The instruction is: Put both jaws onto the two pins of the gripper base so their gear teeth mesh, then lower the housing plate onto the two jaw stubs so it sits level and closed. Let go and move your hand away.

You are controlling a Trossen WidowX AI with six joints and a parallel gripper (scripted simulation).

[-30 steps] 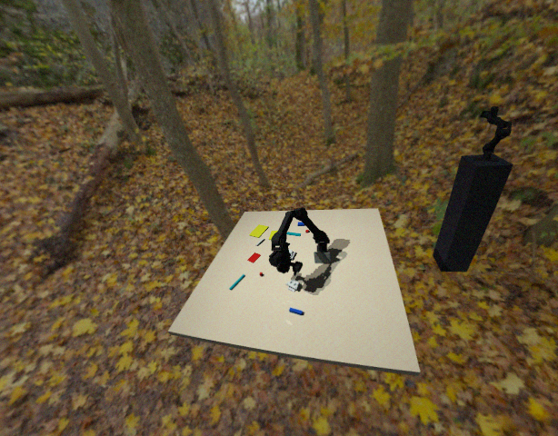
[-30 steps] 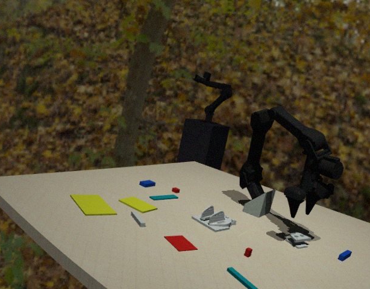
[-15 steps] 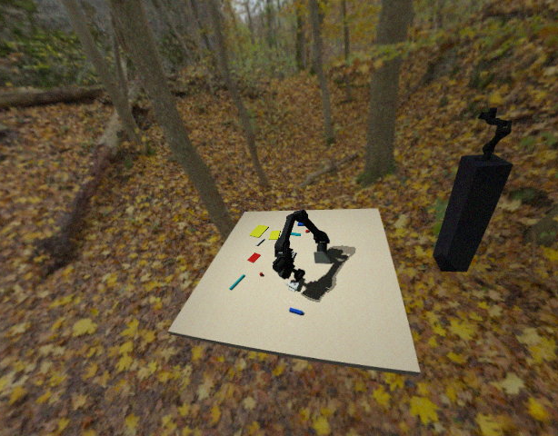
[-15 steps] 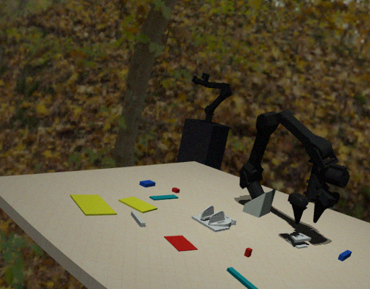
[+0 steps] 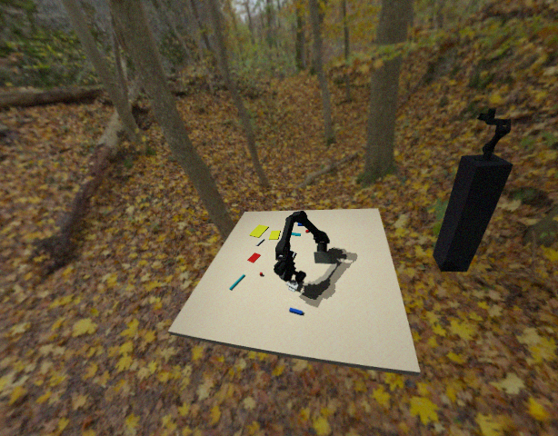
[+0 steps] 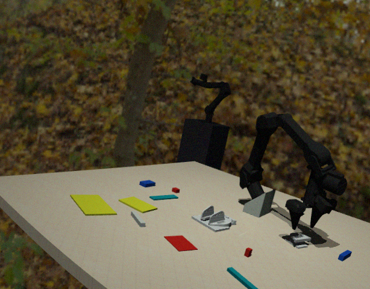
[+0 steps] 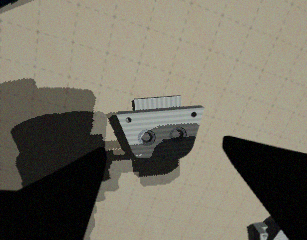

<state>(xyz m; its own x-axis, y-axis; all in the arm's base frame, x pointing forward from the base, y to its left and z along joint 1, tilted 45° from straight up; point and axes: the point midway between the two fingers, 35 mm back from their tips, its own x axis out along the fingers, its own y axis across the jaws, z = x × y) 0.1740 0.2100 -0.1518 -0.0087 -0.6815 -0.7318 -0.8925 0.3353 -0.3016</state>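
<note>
Nearest of the task's parts, the housing plate (image 6: pixel 300 238) (image 7: pixel 163 125) lies on the table at right, apart from the base. I have my gripper (image 6: pixel 303 228) (image 7: pixel 165 147) above it, fingers spread wide around nothing, presumably to straddle its edges. Farther left, both jaws (image 6: pixel 217 218) (image 6: pixel 207 212) stand on the gripper base (image 6: pixel 215 230), apparently seated, leaving the plate to fit.

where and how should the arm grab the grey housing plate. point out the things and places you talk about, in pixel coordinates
Probably from straight above, across its two slanted side edges: the grey ridged housing plate (image 6: pixel 301 238) (image 7: pixel 165 122) lies low on the pale tabletop (image 5: pixel 354 328) (image 6: pixel 100 230) (image 7: pixel 243 60), and the open jaws already stand either side of it. Its sides taper, so gripping near the wider, two-holed edge might slip less.
</note>
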